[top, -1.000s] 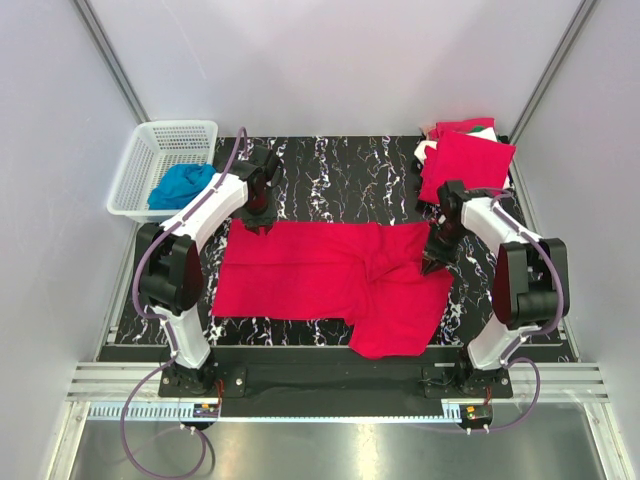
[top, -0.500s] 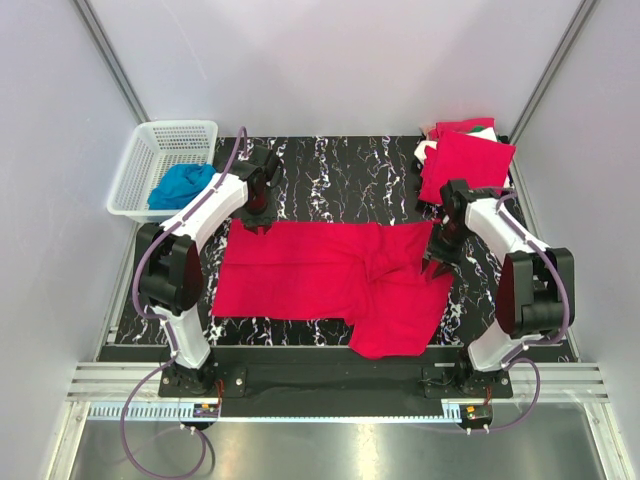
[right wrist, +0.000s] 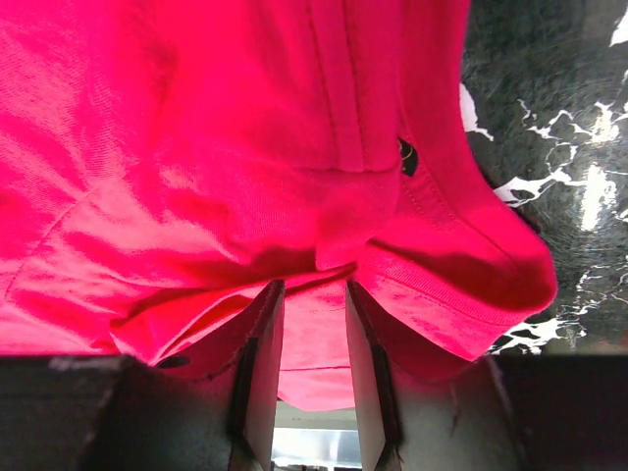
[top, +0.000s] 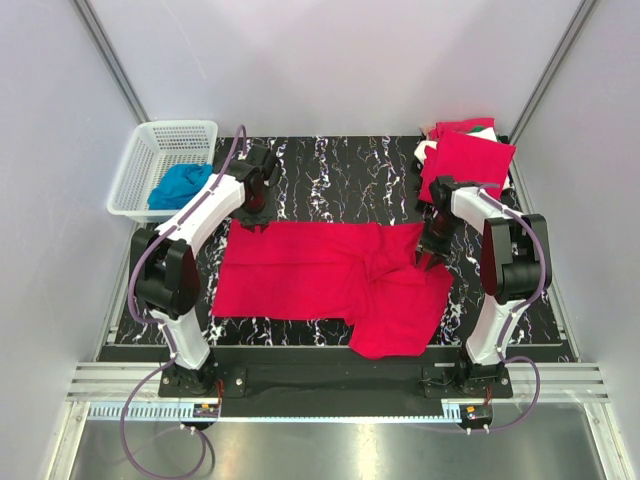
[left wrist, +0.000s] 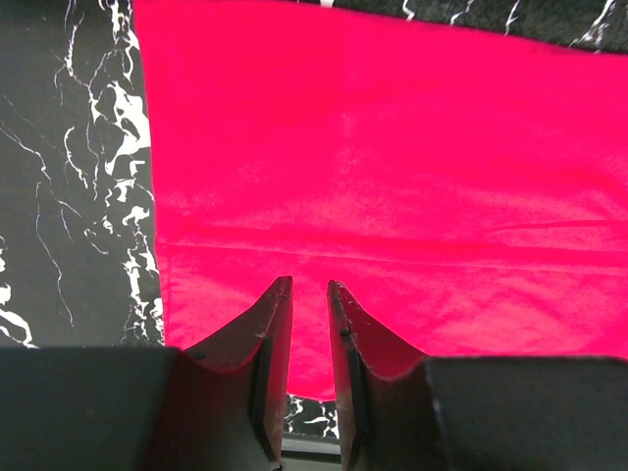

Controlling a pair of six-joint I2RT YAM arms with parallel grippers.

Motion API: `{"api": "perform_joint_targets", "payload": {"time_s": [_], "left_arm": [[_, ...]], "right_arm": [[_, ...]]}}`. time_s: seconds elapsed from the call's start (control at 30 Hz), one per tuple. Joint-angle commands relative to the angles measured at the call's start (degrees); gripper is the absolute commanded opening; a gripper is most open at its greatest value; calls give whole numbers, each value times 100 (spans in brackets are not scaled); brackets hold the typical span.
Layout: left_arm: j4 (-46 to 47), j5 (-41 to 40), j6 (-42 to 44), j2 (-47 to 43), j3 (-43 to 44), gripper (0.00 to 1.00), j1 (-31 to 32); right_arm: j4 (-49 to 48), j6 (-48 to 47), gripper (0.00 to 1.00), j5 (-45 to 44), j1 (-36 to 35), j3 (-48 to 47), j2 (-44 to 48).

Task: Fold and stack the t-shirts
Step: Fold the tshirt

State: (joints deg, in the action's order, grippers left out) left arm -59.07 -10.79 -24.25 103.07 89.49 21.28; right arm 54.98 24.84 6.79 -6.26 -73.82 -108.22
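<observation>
— One t-shirt (top: 320,270) is spread out, yes? Where does it lie?
— Red, across the middle of the black marbled desk (top: 340,170). Its left part is flat and its right part is rumpled, with one flap reaching toward the near edge.
— And the others?
— The folded t-shirts (top: 465,160) sit stacked at the far right corner. Red is on top, and white and green show at the back of the pile.
— Your jaws?
— My left jaws stand over the spread shirt's far left corner, parted by a narrow gap. The cloth lies flat beneath them and I see nothing pinched. My right jaws are at the rumpled right edge, parted wider. A fold of red cloth is bunched just ahead of them, and more red shows in the gap.
— Anything else?
— A white basket (top: 178,125) sits just off the desk's far left corner, with a blue cloth (top: 183,183) inside.
</observation>
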Motion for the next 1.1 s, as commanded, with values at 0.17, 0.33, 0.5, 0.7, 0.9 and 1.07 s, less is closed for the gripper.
{"api": "perform_joint_targets", "payload": {"time_s": [0.17, 0.33, 0.5, 0.7, 0.9, 1.07], "left_arm": [[-35, -126, 105, -234, -28, 26, 8], [-43, -90, 87, -208, 7, 26, 8], [-43, -82, 87, -199, -11, 26, 8], [-35, -108, 78, -199, -28, 26, 8], [-43, -64, 61, -173, 42, 26, 8], [-52, -38, 17, -146, 68, 26, 8]], "right_arm": [[-49, -85, 39, -309, -33, -264, 152], [-23, -120, 39, -371, -24, -247, 144], [-22, -190, 39, -389, -33, -229, 3], [-23, -234, 39, -345, -33, -212, -67], [91, -295, 39, -450, -24, -194, -102], [136, -348, 39, -406, -33, -150, -102]]}}
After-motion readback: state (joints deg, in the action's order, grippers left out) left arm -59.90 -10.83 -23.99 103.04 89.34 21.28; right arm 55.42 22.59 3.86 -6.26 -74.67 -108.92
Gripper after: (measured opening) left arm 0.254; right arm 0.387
